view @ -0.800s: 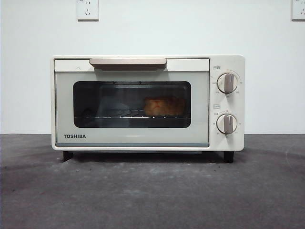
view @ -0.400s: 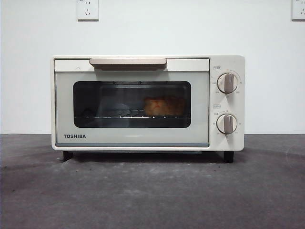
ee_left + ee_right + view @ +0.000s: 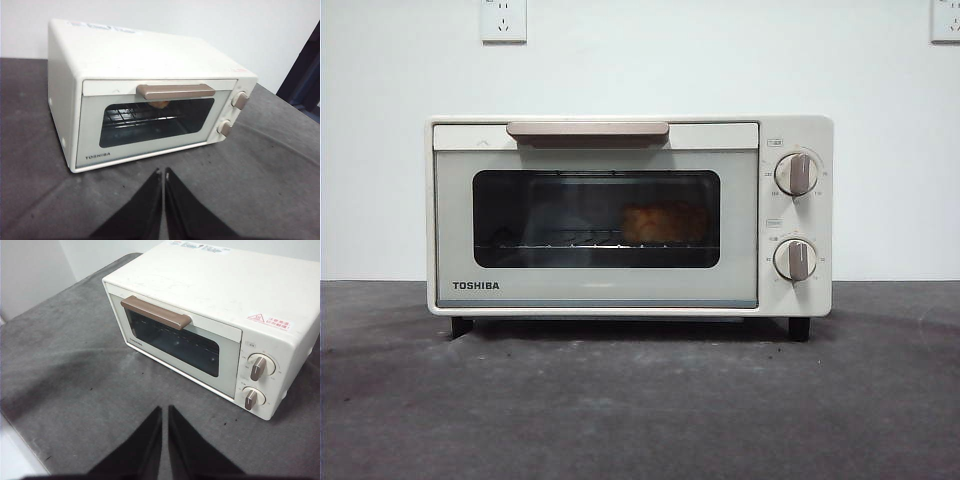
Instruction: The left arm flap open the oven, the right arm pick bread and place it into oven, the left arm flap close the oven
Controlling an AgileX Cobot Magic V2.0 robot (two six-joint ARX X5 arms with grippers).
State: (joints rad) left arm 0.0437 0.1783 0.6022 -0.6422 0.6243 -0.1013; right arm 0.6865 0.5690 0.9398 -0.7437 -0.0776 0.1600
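Oven [image 3: 620,215] door shut, bread [image 3: 665,222] inside on rack
Front: loaf sits right of centre behind glass. L wrist: left gripper [image 3: 163,175] fingers together, clear of oven. R wrist: right gripper [image 3: 164,412] fingers together, also clear

Lab-like test bench: bare white wall [image 3: 720,60], sockets [image 3: 504,20], grey cloth-covered table [image 3: 640,400]

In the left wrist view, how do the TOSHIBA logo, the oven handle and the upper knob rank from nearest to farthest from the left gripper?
From the left gripper, jaws together, back from the oven:
1. TOSHIBA logo, low on the door, nearest.
2. Oven handle, along the door's top edge.
3. Upper knob, on the control panel beside the door, farthest.
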